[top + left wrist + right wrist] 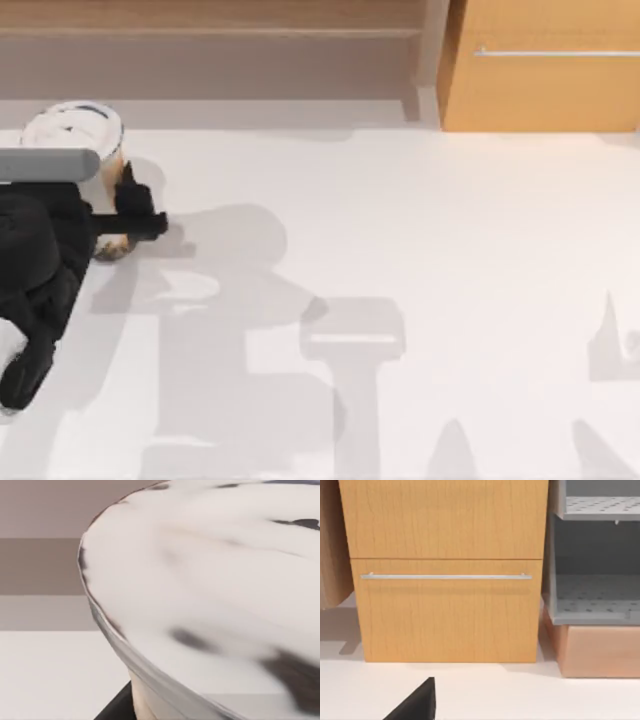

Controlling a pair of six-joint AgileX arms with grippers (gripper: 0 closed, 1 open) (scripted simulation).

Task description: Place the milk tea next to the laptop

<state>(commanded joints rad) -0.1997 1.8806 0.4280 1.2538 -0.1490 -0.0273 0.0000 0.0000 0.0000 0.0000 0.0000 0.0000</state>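
The milk tea [72, 130] stands at the table's far left: a clear cup with a round white lid, a tan drink and dark pearls at its base. My left gripper [125, 215] reaches in from the left edge, its black fingers closed on the cup's lower body. In the left wrist view the white lid [210, 580] is very close, with a dark finger [117, 705] just below it. The laptop is out of view. The right wrist view catches one dark fingertip [415, 702] of the right gripper, low over the table in front of a cabinet.
A wooden cabinet [540, 70] with a metal drawer handle stands at the back right; it also appears in the right wrist view [445, 605], with grey shelves [595, 595] beside it. A low ledge runs along the back. Arm shadows lie across the white table [450, 250].
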